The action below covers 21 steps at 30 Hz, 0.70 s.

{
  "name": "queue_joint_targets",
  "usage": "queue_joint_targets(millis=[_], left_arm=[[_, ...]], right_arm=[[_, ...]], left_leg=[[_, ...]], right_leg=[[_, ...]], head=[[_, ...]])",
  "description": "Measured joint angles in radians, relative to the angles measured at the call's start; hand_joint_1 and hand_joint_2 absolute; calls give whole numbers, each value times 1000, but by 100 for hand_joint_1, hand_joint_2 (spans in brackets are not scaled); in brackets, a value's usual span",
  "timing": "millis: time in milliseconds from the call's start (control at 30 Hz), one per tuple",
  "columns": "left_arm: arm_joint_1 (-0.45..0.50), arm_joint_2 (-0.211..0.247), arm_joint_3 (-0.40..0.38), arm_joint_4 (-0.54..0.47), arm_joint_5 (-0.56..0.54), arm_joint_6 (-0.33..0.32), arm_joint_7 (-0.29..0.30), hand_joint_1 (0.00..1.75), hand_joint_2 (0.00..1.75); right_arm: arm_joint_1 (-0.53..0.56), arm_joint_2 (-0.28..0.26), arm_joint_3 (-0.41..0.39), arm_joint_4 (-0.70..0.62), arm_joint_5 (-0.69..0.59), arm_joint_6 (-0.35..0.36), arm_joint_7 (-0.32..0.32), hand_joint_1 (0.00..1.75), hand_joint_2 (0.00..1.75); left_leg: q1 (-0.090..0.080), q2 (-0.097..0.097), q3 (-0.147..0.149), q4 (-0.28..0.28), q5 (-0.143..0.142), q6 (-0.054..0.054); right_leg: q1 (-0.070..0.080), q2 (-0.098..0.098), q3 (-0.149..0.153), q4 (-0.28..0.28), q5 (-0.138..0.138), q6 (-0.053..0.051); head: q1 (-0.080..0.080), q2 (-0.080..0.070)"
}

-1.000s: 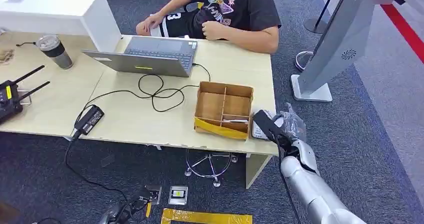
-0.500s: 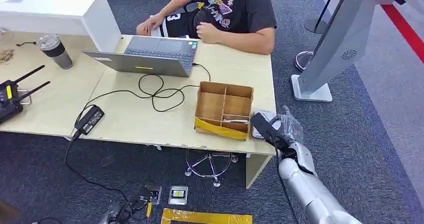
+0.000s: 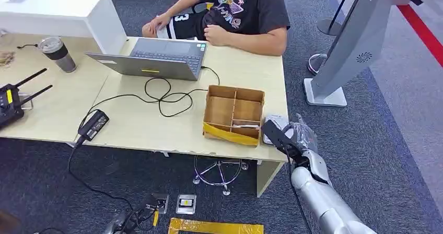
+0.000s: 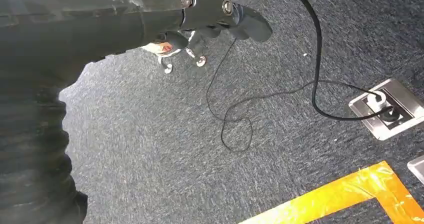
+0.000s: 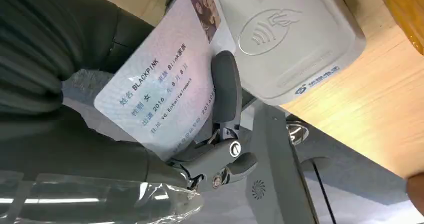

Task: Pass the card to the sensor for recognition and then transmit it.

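Card: the ID card (image 5: 165, 91) sits pinched in the right robot hand (image 5: 150, 109), printed face showing in the right wrist view, with a small photo at one corner and lines of text across it. One edge reaches up to the card reader without clearly touching it.
Card reader: the pale grey card reader (image 5: 287, 39), with a contactless-wave symbol on its top, lies flat on the desk (image 3: 156, 124) at the corner nearest the robot, just beside the cardboard box (image 3: 233, 115).
Right robot hand: closed on the card, and there's the thick grey thumb (image 5: 225, 86) pressing across the card's face while the darker fingers back it from behind. A clear plastic wrap covers the wrist. In the head view the right robot hand (image 3: 290, 137) hovers at the desk's corner, just beside the reader.
Left robot hand: the left robot hand (image 4: 220, 16) hangs low above the carpet, fingers open, and nothing in them.
Cardboard box: open, divided into compartments, yellow strip along its near wall, next to the reader.
Farther from the reader: a laptop (image 3: 156, 59) with a looping black cable, and beyond it a seated person (image 3: 235, 14) in a dark printed shirt.
Off the desk: a grey kiosk stand (image 3: 350, 46) rises from the carpet beyond the reader.
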<state>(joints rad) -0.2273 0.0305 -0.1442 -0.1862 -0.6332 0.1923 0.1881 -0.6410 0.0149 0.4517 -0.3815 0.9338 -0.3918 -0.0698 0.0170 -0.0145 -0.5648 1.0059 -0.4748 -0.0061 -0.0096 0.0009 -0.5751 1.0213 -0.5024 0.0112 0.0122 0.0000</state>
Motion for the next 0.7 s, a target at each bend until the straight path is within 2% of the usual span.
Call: queue_joint_targets(millis=[700], left_arm=[[-4, 0, 16, 0, -7, -1, 0, 0, 175]], right_arm=[[-6, -7, 0, 6, 9, 3, -3, 175, 175]], left_leg=[[0, 0, 0, 0, 0, 0]], right_leg=[[0, 0, 1, 0, 0, 0]], head=[[0, 0]])
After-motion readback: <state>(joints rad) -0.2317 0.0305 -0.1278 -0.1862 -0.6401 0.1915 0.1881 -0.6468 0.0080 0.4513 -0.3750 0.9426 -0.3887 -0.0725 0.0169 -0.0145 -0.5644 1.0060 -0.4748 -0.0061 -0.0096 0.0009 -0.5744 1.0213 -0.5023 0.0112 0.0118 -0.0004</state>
